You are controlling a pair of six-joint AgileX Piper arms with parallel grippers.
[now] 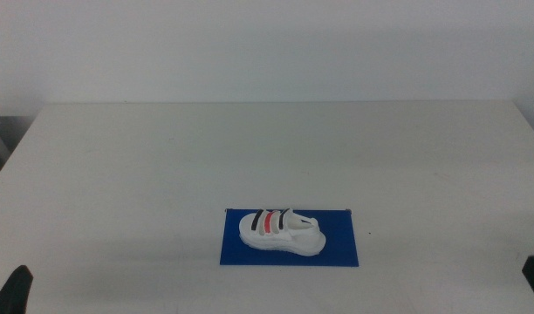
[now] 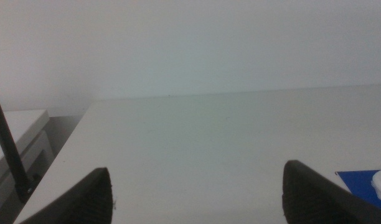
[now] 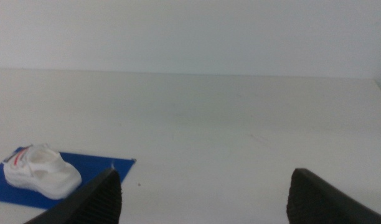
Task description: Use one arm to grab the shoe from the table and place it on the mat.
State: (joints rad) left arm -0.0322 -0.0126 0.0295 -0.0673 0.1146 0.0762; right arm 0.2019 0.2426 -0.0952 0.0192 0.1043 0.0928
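The small white sneaker with black and red straps (image 1: 282, 232) lies on the thin dark blue rectangular mat (image 1: 345, 249) near the bench's front edge. Both claws (left (image 2: 197, 193), right (image 3: 203, 193)) wait spread, empty; placing looks done, nothing further called for.

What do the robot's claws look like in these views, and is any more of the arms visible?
Little shows. Each claw is two dark, nearly black jaws with rounded ends: the left claw and the right claw. The right one's jaws carry a fine ribbed texture. In the middle view only black tips appear at the bottom corners. No links, lettering or brackets are visible.
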